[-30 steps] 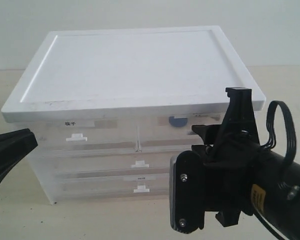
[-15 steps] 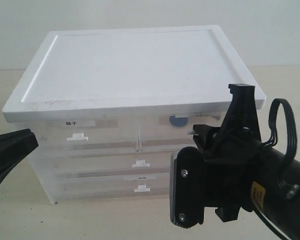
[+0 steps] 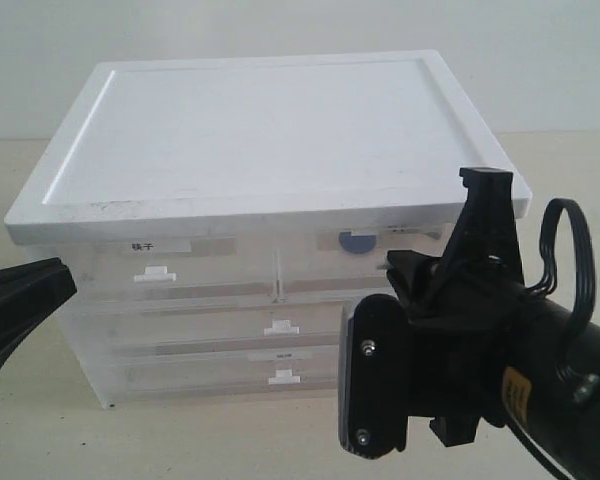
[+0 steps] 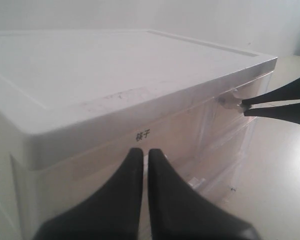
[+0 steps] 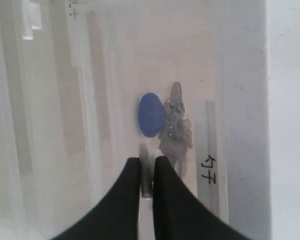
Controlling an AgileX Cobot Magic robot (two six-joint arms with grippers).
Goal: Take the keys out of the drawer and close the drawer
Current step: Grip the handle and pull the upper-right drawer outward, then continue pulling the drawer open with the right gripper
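Observation:
The keys [image 5: 176, 134] with their blue oval fob [image 5: 151, 115] lie inside the drawer [image 3: 315, 265], the top right one of a clear plastic unit. I see them through its front, and the fob [image 3: 357, 242] shows just under the lid. The drawer sits flush with the unit. My right gripper [image 5: 147, 161] is shut on the drawer's small white tab handle [image 5: 146, 179]; its tips [image 4: 244, 108] also pinch that tab [image 4: 230, 102] in the left wrist view. My left gripper [image 4: 145, 152] is shut on nothing, close to the unit's left front corner [image 3: 65, 280].
A wide white lid [image 3: 260, 130] tops the unit. The top left drawer [image 3: 152, 272] has a label in bold black characters. Two full-width drawers [image 3: 280, 328] lie below. The right arm's black body [image 3: 460, 380] covers the unit's lower right. Beige table [image 3: 40, 420] surrounds it.
The right arm has shifted slightly to the right at the handle. The drawer, the keys and the left gripper have not visibly moved.

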